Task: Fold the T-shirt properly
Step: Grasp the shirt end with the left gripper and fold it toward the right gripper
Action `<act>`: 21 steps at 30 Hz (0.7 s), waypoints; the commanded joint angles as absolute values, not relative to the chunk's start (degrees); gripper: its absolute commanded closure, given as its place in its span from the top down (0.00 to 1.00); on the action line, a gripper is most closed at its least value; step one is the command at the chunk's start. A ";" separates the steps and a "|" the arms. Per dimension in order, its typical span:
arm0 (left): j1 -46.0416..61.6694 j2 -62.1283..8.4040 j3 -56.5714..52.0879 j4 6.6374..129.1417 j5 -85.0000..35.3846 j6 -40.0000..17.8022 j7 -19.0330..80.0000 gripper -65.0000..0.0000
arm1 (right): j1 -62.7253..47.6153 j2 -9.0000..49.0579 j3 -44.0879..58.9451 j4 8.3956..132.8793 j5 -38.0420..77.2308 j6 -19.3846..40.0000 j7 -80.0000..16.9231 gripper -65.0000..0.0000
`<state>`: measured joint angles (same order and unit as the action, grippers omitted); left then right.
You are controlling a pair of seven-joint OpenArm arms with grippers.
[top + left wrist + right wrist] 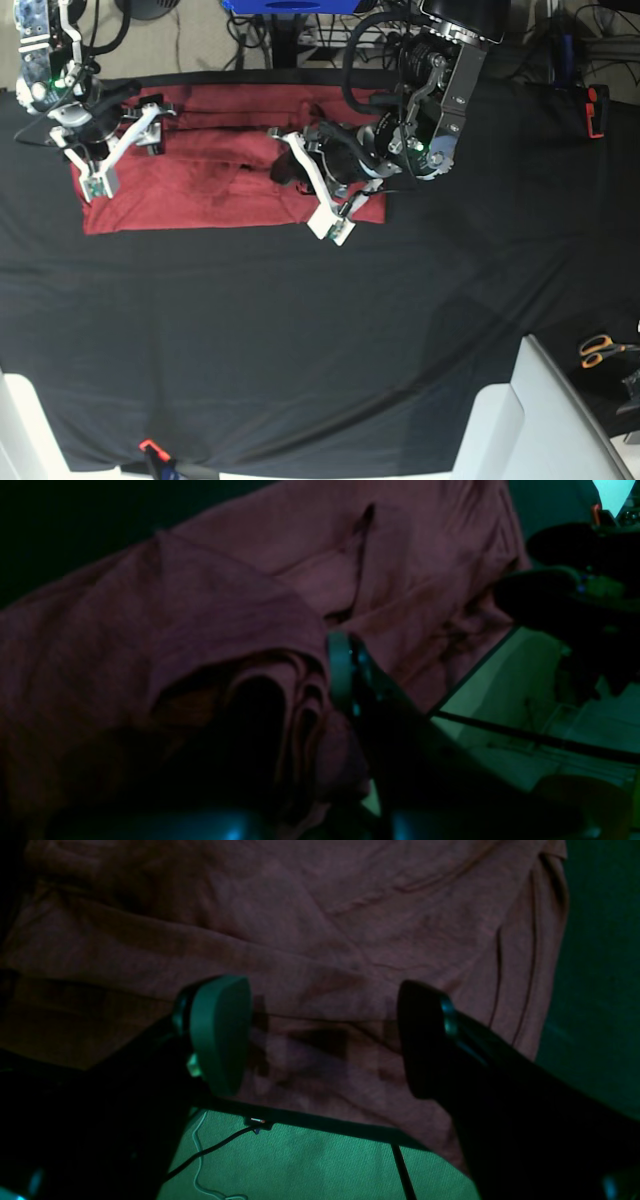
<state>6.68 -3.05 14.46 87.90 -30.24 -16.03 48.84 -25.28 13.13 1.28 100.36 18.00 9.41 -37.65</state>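
Note:
The maroon T-shirt lies spread along the far edge of the black-covered table. My right gripper is open and empty, hovering over the shirt's end near the table edge; in the base view it is at the shirt's left end. My left gripper is shut on a bunched fold of the shirt; only one finger shows, the other is hidden under cloth. In the base view it is at the shirt's right part.
Scissors lie at the right edge. A white panel stands at the front right. A red and black clamp is at the back right. An orange clip is at the front edge. Cables hang beyond the table's far edge.

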 commanded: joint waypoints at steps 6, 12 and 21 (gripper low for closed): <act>4.26 -2.07 14.55 86.20 -31.43 -16.40 47.87 0.00 | -24.92 13.58 1.63 101.14 18.51 9.36 -36.70 0.67; 1.45 -1.63 18.86 82.68 -31.43 -16.40 47.87 0.00 | -24.84 13.58 1.63 101.14 18.51 9.36 -36.70 0.67; 0.40 -1.36 20.97 82.95 -31.43 -16.40 47.87 0.37 | -24.13 13.58 1.63 101.14 18.51 9.36 -36.70 0.67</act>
